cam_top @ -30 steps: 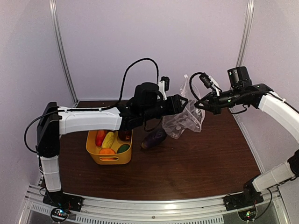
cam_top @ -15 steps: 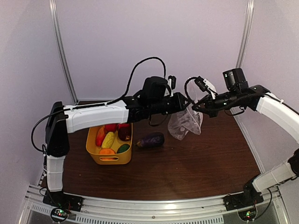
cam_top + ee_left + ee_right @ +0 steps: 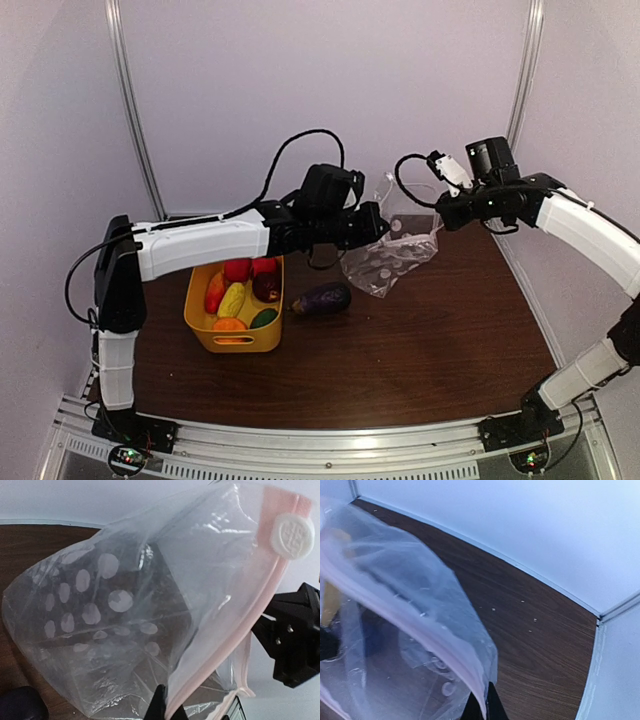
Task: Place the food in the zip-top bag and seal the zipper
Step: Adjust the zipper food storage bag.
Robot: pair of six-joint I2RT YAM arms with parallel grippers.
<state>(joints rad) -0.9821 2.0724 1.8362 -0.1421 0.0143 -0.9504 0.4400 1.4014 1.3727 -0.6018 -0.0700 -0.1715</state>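
My left pincer (image 3: 165, 711) is clamped on the bag's (image 3: 392, 262) pink zipper strip (image 3: 272, 507). My right pincer (image 3: 483, 707) pinches the same rim. The bag hangs between them, and an eggplant (image 3: 322, 298) lies below my left pincer.

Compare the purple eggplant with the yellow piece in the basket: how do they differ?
The eggplant is dark purple and lies alone on the table, beside the basket; the yellow piece sits inside the basket among other toys. The eggplant looks longer than the yellow piece. Both are outside the zip-top bag.
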